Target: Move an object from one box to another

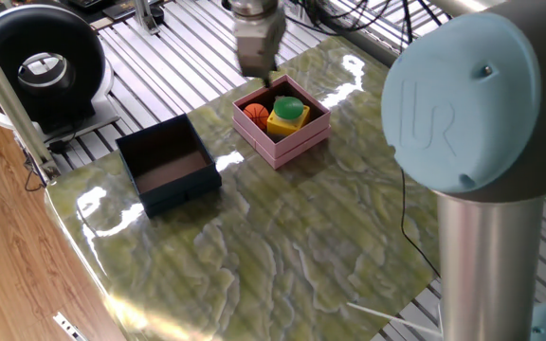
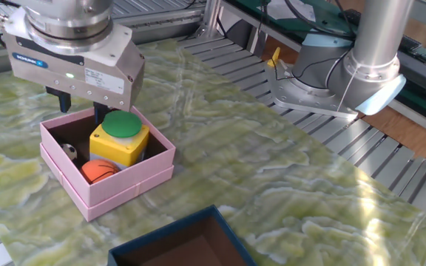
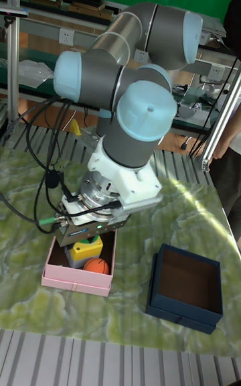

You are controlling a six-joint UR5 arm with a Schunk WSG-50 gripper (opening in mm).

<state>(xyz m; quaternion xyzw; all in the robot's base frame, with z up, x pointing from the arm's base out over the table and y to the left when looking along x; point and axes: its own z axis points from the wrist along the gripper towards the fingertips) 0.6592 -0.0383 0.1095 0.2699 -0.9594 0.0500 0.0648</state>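
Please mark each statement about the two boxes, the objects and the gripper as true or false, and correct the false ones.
1. The pink box holds a yellow block with a green round top. True.
2. The orange ball lies in the navy-blue box. False: it lies in the pink box, and the navy-blue box shows only its brown floor.
3. The gripper is above the pink box. True.
4. The two boxes touch each other. False: a strip of green table separates them.
5. The gripper holds the yellow block. False: the block rests in the pink box and nothing shows between the fingers.
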